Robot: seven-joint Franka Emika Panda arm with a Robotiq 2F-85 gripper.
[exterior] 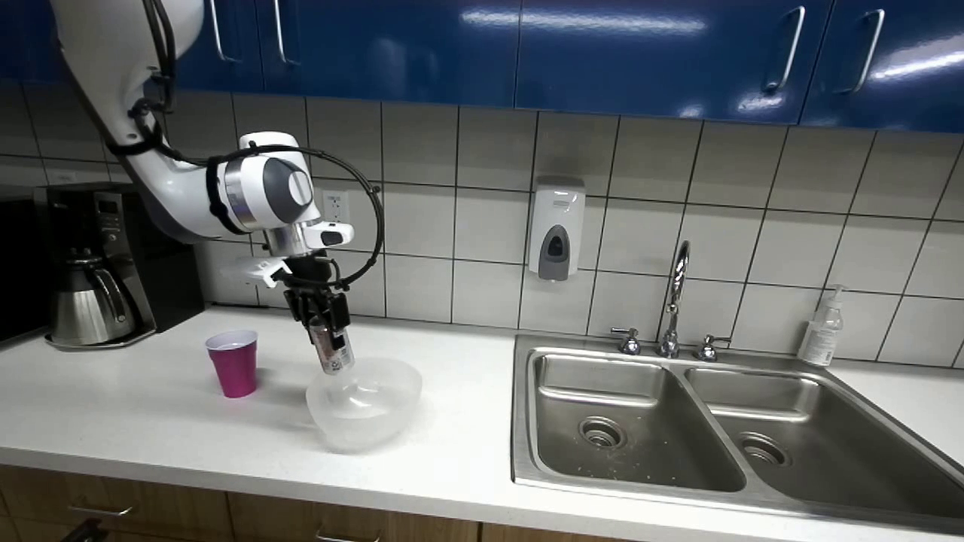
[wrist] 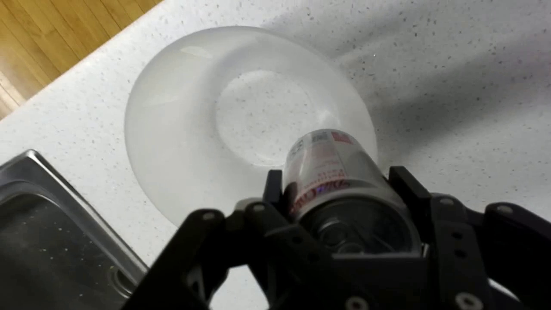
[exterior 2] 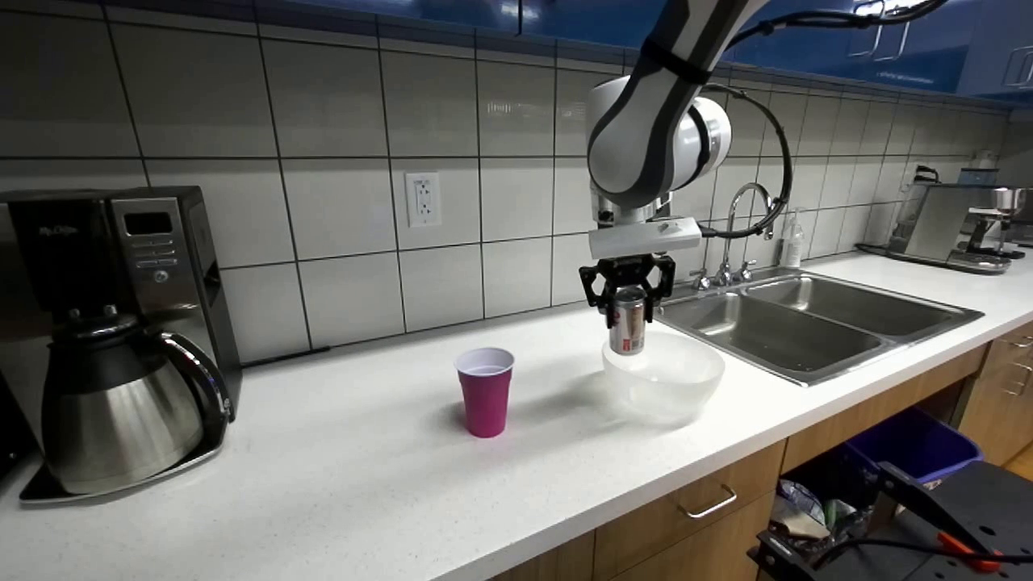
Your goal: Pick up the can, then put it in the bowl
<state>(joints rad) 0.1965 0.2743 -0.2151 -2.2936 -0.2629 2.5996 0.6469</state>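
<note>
The can [exterior: 334, 351] is silvery with red print and shows in both exterior views [exterior 2: 628, 329]. My gripper [wrist: 338, 184] is shut on the can, with one black finger on each side near its top. The can is held off the counter, nearly upright and slightly tilted. The whitish translucent bowl [exterior: 369, 414] stands on the counter under it, also seen in an exterior view [exterior 2: 674, 391]. In the wrist view the can's lower end [wrist: 323, 148] overlaps one side of the bowl [wrist: 181, 129], near the rim. The exact height above the rim is hard to tell. The bowl looks empty.
A magenta cup [exterior: 235, 365] stands on the counter beside the bowl. A coffee maker [exterior 2: 153, 250] with a carafe is beyond it. The steel double sink [exterior: 602, 467] is on the bowl's other side. The tiled wall [exterior: 422, 286] is behind, with blue cabinets [exterior: 392, 53] above.
</note>
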